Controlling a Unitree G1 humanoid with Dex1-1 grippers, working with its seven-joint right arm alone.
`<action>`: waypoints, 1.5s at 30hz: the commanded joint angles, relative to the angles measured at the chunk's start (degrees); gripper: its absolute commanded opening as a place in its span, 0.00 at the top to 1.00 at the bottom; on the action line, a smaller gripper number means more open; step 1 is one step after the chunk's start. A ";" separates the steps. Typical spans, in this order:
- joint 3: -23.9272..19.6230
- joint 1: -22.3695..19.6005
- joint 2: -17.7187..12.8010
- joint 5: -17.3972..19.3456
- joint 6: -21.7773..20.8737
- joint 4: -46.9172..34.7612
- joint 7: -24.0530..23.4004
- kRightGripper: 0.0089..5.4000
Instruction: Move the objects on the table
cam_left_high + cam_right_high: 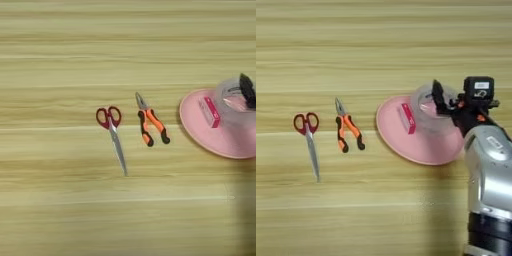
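Note:
A round pink plate (pixel 406 145) lies on the light wooden table (pixel 381 210), right of centre. On its left half rests a small flat pink-and-white box (pixel 407 118). A clear tape roll (pixel 423 112) sits over the plate's far right part, with my right gripper (pixel 445 101) opening at its rim. One black finger (pixel 246 90) reaches into the ring. The silver forearm (pixel 488 170) comes up from the bottom right. Orange-and-black-handled pliers (pixel 347 127) lie left of the plate, jaws pointing away from me.
Red-handled scissors (pixel 307 135) lie left of the pliers, blades pointing toward the near edge. Bare wood stretches across the far half and along the near edge of the table.

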 commanded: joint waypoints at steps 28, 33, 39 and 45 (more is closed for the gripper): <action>10.21 13.26 14.47 -5.09 -17.36 1.85 -8.04 0.01; 9.42 12.73 15.38 -4.71 -17.61 4.27 -9.71 0.01; 8.66 11.01 15.50 -3.24 -16.78 7.71 -10.36 0.01; 7.86 8.88 14.45 -2.04 -16.40 9.76 -9.60 0.01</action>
